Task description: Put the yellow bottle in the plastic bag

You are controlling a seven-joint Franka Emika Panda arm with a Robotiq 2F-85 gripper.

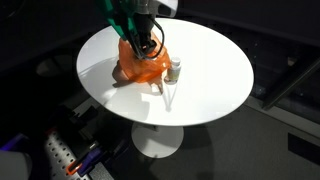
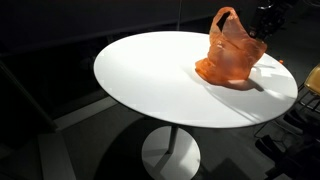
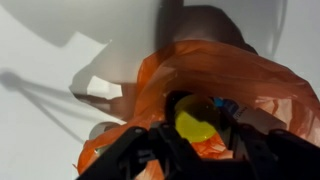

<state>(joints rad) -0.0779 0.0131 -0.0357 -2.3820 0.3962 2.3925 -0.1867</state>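
Gripper (image 3: pixel 198 140): black fingers (image 3: pixel 140 156) stopped about half open on the yellow bottle (image 3: pixel 195 125).
Yellow bottle: between the fingers, ringed by the bag's folds at its mouth.
Plastic bag (image 1: pixel 140 68), orange: directly beneath the fingers, crumpled on the round white table (image 1: pixel 215 60).
Small jar (image 1: pixel 175 70): upright on the table just beside the bag, outside the fingers.

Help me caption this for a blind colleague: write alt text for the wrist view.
A yellow bottle sits between the fingers of the dark pincer, at the open mouth of a crumpled orange plastic bag. The bag lies on a white table, with shadows falling across it.
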